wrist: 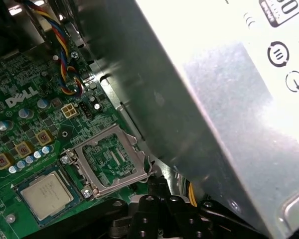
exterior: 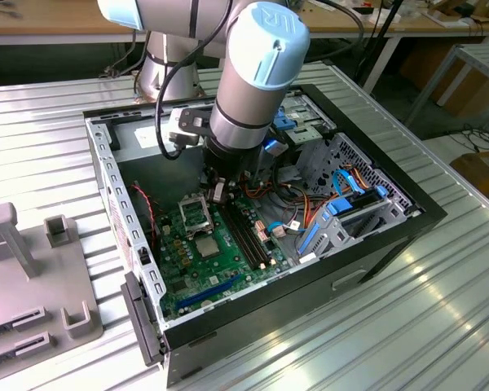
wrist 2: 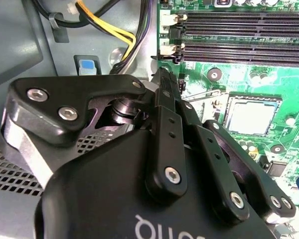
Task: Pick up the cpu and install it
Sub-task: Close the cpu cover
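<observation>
End effector [wrist 2: 162, 82]: narrow, fingertips together, nothing gripped. It hangs low, just beside the hinged socket frame [wrist: 107, 162], which stands open. The cpu [wrist 2: 252, 115] lies flat in its socket on the green motherboard [exterior: 228, 269]. Judgement: contact belongs on the frame alone, approached slowly and kept off the chip. The arm [exterior: 253, 73] reaches steeply down into the open computer case [exterior: 391, 236] on the tabletop [exterior: 440, 326].
</observation>
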`<act>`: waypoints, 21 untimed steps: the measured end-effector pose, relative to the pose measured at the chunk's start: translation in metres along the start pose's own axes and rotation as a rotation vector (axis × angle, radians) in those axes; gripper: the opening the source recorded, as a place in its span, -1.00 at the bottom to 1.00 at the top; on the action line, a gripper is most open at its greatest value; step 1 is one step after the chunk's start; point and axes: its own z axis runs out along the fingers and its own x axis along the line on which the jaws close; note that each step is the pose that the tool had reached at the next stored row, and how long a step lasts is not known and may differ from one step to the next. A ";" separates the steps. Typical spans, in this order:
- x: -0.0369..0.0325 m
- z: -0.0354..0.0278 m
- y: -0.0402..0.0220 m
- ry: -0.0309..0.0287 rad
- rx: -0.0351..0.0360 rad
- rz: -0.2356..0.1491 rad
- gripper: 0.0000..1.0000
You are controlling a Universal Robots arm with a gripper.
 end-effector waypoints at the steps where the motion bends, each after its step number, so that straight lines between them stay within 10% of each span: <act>1: 0.0001 -0.0005 0.0005 0.0002 0.0002 0.000 -0.79; 21: -0.0011 -0.0138 0.0027 0.0093 0.0055 0.000 -0.79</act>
